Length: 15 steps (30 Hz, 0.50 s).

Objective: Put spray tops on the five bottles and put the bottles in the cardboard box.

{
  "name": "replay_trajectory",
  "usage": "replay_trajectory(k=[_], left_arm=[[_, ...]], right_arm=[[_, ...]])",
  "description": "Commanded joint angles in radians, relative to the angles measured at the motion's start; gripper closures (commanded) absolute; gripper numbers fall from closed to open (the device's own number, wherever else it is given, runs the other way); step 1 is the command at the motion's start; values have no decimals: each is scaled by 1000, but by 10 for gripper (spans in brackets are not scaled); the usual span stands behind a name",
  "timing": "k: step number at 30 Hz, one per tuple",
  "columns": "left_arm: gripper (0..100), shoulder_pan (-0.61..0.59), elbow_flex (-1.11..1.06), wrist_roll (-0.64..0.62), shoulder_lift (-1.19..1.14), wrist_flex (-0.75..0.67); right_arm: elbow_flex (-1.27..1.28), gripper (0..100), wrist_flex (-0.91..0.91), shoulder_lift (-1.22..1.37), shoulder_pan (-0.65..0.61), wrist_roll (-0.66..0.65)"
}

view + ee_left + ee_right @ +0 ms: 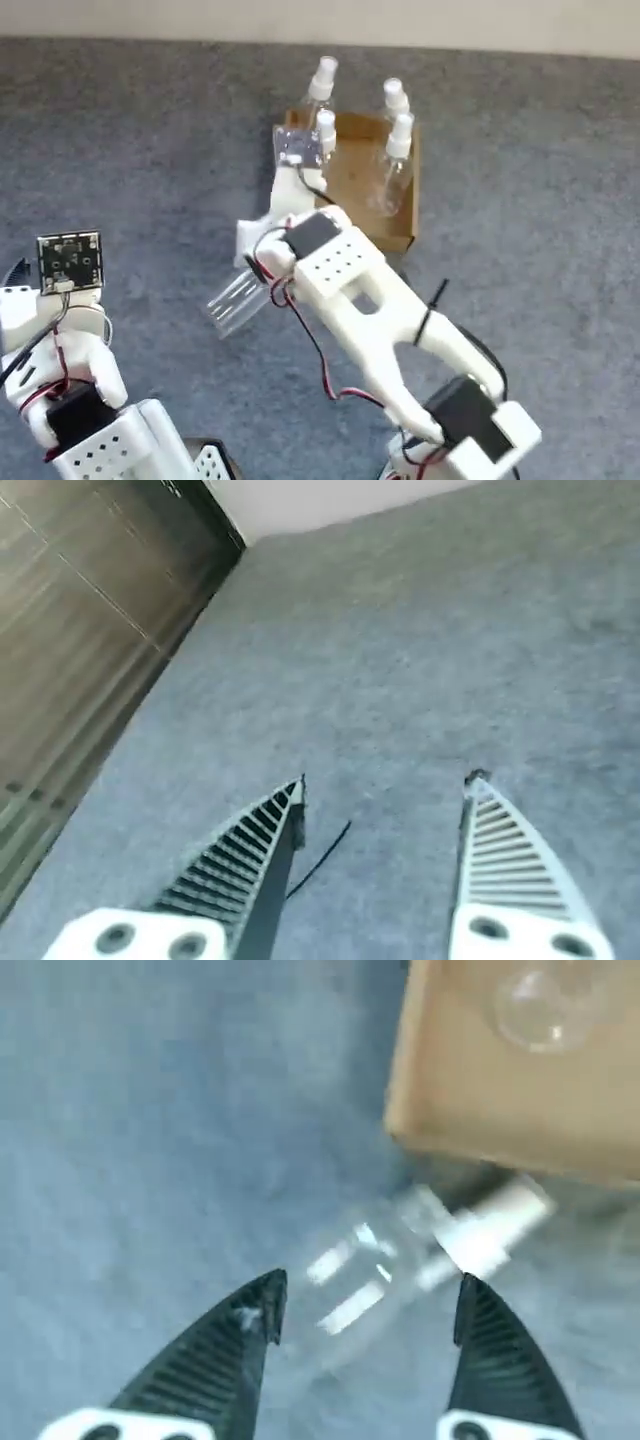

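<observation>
The right claw [370, 1285] is partly open and holds nothing; straight below it, between the two jaws, the fifth bottle [345, 1305] lies on its side on the grey carpeted table [450, 630], and I cannot tell whether either tip touches it. Its white spray top [490, 1230] looks fitted and points away from the claw, towards the cardboard box [500, 1110] just beyond. Inside that box four bottles [398, 165] stand upright, each with a spray top on. By my reckoning four of the five are done, and what is left is to grip the lying bottle, stand it up and set it in the box's free space. Well apart from all this, the left claw [387, 780] hangs partly open and empty over bare table
</observation>
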<state>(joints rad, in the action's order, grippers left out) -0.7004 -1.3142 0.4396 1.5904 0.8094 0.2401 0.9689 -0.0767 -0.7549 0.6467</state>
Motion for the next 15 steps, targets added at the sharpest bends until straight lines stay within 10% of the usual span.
replay_trajectory(k=[1, 15], left_arm=[[773, -8, -1, 6, 7, 3], [773, -7, -5, 6, 7, 2]], right_arm=[[-99, 789, -62, 62, -30, 41], [-110, 789, -111, 295, -70, 43]])
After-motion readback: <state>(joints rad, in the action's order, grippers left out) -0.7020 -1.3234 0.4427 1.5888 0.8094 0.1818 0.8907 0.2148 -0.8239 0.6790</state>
